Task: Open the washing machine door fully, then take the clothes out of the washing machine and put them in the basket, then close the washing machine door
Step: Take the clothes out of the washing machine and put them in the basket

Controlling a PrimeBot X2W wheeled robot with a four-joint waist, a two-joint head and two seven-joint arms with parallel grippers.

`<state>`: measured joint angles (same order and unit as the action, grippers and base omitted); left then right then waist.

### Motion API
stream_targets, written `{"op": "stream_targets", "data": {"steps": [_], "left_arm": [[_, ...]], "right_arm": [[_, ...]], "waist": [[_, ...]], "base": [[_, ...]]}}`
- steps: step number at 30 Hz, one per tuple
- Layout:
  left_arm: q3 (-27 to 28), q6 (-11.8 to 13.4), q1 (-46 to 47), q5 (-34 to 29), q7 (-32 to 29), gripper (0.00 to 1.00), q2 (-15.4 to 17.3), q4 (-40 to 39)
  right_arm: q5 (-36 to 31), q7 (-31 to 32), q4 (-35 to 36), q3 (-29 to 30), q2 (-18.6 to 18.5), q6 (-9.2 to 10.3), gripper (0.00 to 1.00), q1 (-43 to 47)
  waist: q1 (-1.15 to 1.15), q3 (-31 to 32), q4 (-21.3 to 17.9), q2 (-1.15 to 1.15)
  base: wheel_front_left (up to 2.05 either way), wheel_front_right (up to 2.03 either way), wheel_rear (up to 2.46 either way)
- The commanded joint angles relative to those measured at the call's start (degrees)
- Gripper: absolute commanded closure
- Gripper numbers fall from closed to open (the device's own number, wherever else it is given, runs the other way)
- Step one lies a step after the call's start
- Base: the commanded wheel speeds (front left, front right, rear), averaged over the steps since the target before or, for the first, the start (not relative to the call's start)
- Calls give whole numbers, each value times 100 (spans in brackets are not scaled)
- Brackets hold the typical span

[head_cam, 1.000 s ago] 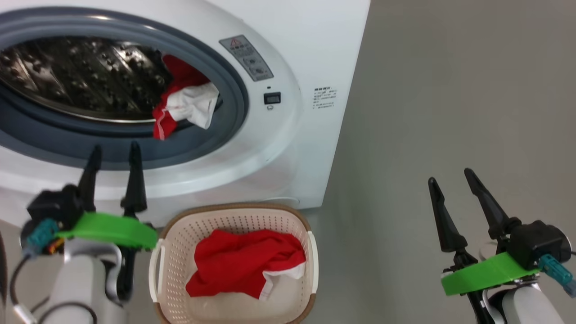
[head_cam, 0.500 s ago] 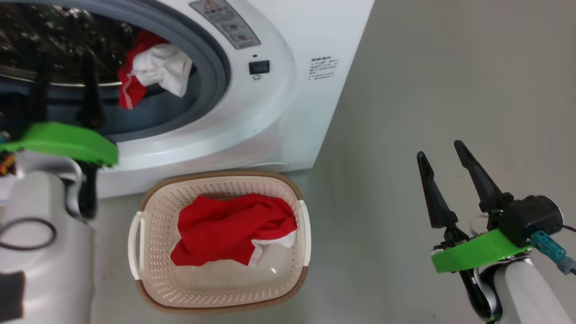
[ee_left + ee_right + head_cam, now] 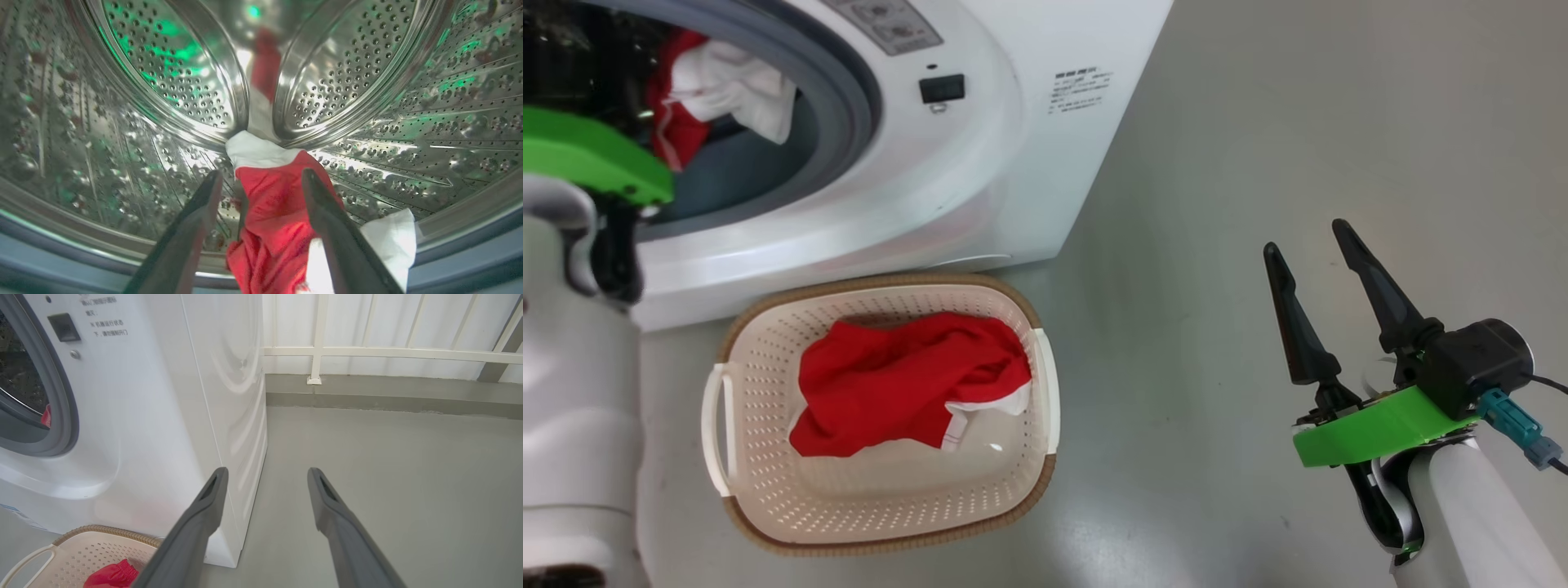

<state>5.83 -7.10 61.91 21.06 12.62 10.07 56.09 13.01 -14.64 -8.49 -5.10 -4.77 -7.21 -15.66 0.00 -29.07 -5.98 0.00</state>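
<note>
At the perforated drum (image 3: 171,81), left end effector (image 3: 261,173) spread near crumpled red clothes (image 3: 273,216); right end effector (image 3: 1304,234) spread.

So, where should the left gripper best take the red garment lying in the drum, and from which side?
Probably the bunched red fold of the garment, coming straight in through the opening. It forms a ridge between the fingers of the open left gripper; the white corner hangs flat over the drum lip, harder to pinch.
</note>
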Motion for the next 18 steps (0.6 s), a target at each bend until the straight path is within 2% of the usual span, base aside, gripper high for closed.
{"op": "stream_targets", "data": {"steps": [1,4,7,13,18], "left_arm": [[-40,-37,133,255,-131,0,227,-88],[-417,-37,213,832,-588,0,214,-133],[-872,-37,192,1263,-1046,0,340,-276],[-1545,-38,142,1635,-1678,0,683,-231],[-1845,-38,164,1668,-1922,0,843,9]], "right_arm": [[7,-36,113,-128,11,-28,0,-35],[-1,-36,102,-125,21,-28,0,-49],[-6,-36,92,-134,37,-28,0,-74],[32,-36,112,-140,69,-28,0,-142],[88,-36,135,-182,85,-28,0,-179]], "waist": [[0,-53,-30,0],[0,-85,-22,0],[0,-107,-20,0],[0,-132,-60,0],[0,-153,-138,0]], "base": [[0,0,0],[0,0,0],[0,0,0],[0,0,0],[0,0,0]]}}
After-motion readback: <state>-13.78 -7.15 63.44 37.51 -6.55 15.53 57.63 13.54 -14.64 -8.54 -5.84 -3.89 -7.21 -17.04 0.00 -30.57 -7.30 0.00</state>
